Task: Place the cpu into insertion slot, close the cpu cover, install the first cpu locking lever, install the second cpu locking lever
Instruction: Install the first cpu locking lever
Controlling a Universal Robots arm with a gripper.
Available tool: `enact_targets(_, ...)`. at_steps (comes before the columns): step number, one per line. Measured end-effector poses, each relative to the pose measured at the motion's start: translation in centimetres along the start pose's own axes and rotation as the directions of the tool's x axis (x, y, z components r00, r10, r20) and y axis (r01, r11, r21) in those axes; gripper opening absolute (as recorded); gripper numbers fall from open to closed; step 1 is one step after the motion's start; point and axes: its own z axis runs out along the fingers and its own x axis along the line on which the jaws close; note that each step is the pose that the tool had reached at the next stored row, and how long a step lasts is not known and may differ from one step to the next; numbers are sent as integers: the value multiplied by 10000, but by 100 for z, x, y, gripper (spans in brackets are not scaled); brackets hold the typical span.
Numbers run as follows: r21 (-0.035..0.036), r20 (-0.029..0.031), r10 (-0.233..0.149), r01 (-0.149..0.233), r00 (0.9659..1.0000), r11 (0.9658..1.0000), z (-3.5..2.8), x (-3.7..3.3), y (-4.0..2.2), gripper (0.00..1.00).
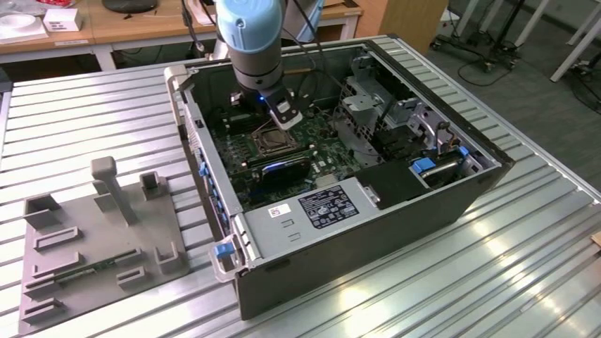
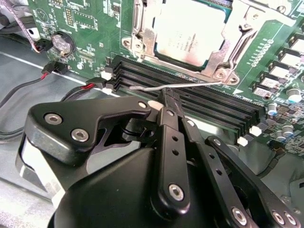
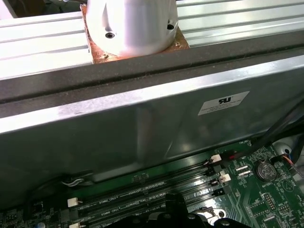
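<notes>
The cpu (image 2: 190, 28) lies flat in the insertion slot (image 1: 272, 141) on the green motherboard. The silver cpu cover (image 2: 237, 28) is down around it. One thin silver locking lever (image 2: 142, 87) stretches along the slot's edge, over the black memory slots (image 2: 213, 111). My gripper (image 2: 166, 97) is shut, its black tips meeting right at this lever. I cannot tell whether they clamp it or only press against it. In the exterior view the gripper (image 1: 284, 118) hangs inside the open computer case just behind the slot. The second lever cannot be made out.
The case's metal wall (image 3: 142, 128) rises close beside the memory slots (image 3: 142, 194). Red and black cables (image 2: 71, 90) and a coin battery (image 2: 61, 42) sit near the gripper. A grey fixture plate (image 1: 94, 239) lies on the ribbed table at the exterior view's left.
</notes>
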Motion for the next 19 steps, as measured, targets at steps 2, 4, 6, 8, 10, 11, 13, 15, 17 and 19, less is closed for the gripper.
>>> enact_targets(2, 0, 0, 0, 0, 10000, 10000, 0, -1, 0, 11)
enact_targets(4, -1, 0, 0, 0, 10000, 10000, 0, -1, 0, 11)
enact_targets(6, -1, 0, 0, 0, 10000, 10000, 0, -2, -1, 11)
enact_targets(8, -1, 0, 0, 0, 10000, 10000, -1, -3, -4, 11)
enact_targets(10, -1, 0, 0, 0, 10000, 10000, -4, -5, -10, 11)
enact_targets(11, 2, -16, 8, -8, 10000, 10000, -13, -7, -6, 11)
enact_targets(13, 3, -20, 11, -11, 10000, 10000, -15, -7, -6, 11)
enact_targets(15, 2, -27, 14, -14, 10000, 10000, -18, -7, -4, 11)
enact_targets(17, -4, -34, 18, -18, 10000, 10000, -21, -8, -3, 11)
enact_targets(19, -11, -41, 23, -23, 10000, 10000, -25, -9, -2, 11)
